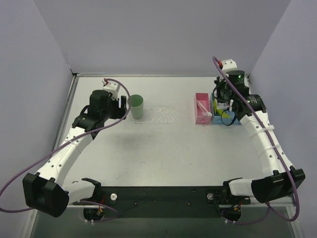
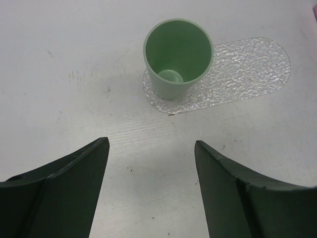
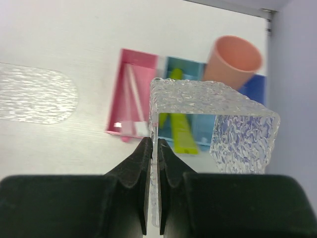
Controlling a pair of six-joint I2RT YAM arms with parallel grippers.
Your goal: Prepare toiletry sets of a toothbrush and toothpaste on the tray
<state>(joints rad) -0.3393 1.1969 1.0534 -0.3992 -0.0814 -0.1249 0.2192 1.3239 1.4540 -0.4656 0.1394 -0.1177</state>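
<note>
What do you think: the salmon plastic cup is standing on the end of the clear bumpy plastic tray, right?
Not quite. The cup standing on the end of the clear bumpy plastic tray is a green plastic cup, not a salmon one. The left wrist view shows it.

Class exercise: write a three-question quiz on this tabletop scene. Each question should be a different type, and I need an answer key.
1. True or false: the green cup stands on one end of the clear tray.
2. Multiple choice: the right gripper is closed on
A) nothing
B) the wall of a clear textured container
C) the green cup
3. Fill in the blank: the lime-green tubes lie in the ____ bin.

Key
1. True.
2. B.
3. Blue: they lie in the blue bin.
</note>
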